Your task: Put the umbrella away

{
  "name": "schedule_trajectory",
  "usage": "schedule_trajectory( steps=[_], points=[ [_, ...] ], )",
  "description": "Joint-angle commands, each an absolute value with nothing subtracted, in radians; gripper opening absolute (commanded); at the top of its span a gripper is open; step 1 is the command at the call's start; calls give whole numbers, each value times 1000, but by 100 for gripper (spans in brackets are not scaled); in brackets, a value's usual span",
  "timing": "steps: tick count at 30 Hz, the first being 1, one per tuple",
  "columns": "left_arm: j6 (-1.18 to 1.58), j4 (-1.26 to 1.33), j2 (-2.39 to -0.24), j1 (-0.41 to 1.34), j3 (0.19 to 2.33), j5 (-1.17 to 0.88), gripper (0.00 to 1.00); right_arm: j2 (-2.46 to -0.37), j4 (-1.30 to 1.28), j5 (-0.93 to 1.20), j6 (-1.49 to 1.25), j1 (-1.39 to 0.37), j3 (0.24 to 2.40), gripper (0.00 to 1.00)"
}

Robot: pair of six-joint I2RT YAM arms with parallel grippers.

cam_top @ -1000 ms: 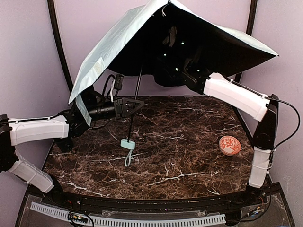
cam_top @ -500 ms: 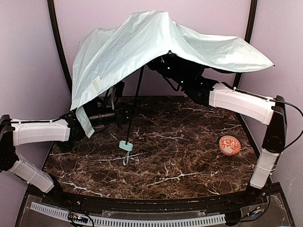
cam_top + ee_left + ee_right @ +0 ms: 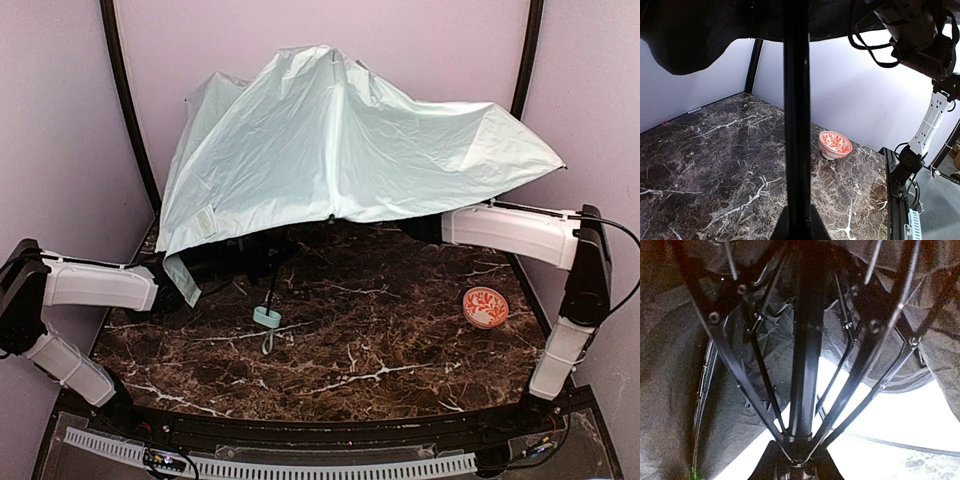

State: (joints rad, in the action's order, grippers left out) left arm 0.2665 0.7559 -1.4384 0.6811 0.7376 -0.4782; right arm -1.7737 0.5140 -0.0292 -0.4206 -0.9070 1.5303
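The umbrella [image 3: 340,140] stands half collapsed over the back of the table, its mint canopy still high. Its small mint handle [image 3: 267,316] hangs above the marble with the strap trailing toward me, and the thin black shaft [image 3: 272,288] rises from it under the fabric. The canopy hides both grippers in the top view. In the left wrist view my left gripper [image 3: 796,220] is shut on the black shaft [image 3: 796,100]. In the right wrist view my right gripper [image 3: 795,450] is shut on the shaft [image 3: 807,355] where the ribs [image 3: 875,355] meet, black lining all around.
A round orange-red, white-patterned bowl [image 3: 485,307] sits on the dark marble table [image 3: 380,360] at the right, also seen as the bowl [image 3: 835,144] in the left wrist view. Purple walls and black frame posts [image 3: 125,110] close in the back and sides.
The canopy has dropped a little from its raised, tilted spread. The right arm has come down with it and now lies level. Both grippers are now hidden from above.
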Motion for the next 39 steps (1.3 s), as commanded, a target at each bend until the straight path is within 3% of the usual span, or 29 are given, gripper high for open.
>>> schedule_trajectory(
  steps=[1,16,27,33,34,35,37,39],
  points=[
    [279,1326,-1403,646,813,-398,0,-1884,130,115,-361,-1020,1425,13],
    [281,1532,-1497,643,827,-374,0,-1973,140,74,-289,-1047,1388,16],
    [321,1413,-1543,637,829,-423,0,-1907,194,2,-217,-1051,1328,15],
    [298,1232,-1511,653,761,-422,1,-1819,303,29,-374,-965,1344,12],
    [290,1169,-1506,657,761,-420,7,-1807,328,22,-391,-952,1347,11],
    [284,1120,-1503,661,755,-426,20,-1795,353,15,-403,-942,1357,10],
    [259,1026,-1494,672,740,-438,37,-1769,389,-6,-414,-920,1374,9],
    [219,875,-1481,681,739,-459,46,-1737,428,-38,-413,-895,1383,8]
  ],
)
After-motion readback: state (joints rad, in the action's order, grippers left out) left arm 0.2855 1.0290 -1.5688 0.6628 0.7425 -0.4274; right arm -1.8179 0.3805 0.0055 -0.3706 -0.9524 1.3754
